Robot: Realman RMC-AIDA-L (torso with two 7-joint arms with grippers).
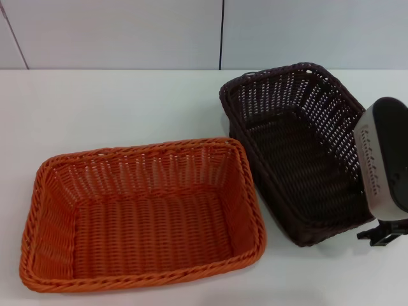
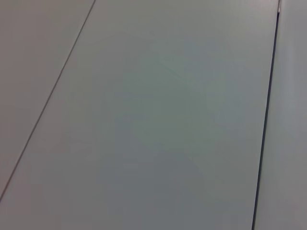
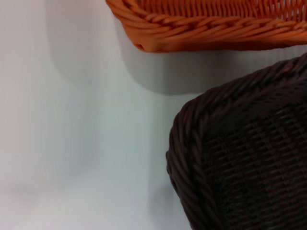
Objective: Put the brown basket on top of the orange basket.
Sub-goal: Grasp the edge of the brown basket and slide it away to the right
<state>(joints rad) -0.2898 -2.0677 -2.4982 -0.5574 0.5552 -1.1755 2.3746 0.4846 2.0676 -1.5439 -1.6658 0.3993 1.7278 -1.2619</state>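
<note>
The orange basket (image 1: 140, 152) sits on the white table at the front left, empty. The brown basket (image 1: 325, 115) stands to its right, empty and turned at an angle, its long left side close to the orange basket's far right corner. My right gripper (image 1: 381, 234) is at the brown basket's near right corner, by the rim. The right wrist view shows the brown basket's outer corner (image 3: 240, 158) close up and the orange basket's rim (image 3: 192, 28) beyond it. My left gripper is out of view.
The white table (image 1: 127, 102) runs back to a pale panelled wall (image 1: 127, 32). The left wrist view shows only a plain pale surface (image 2: 153, 115) with thin seams.
</note>
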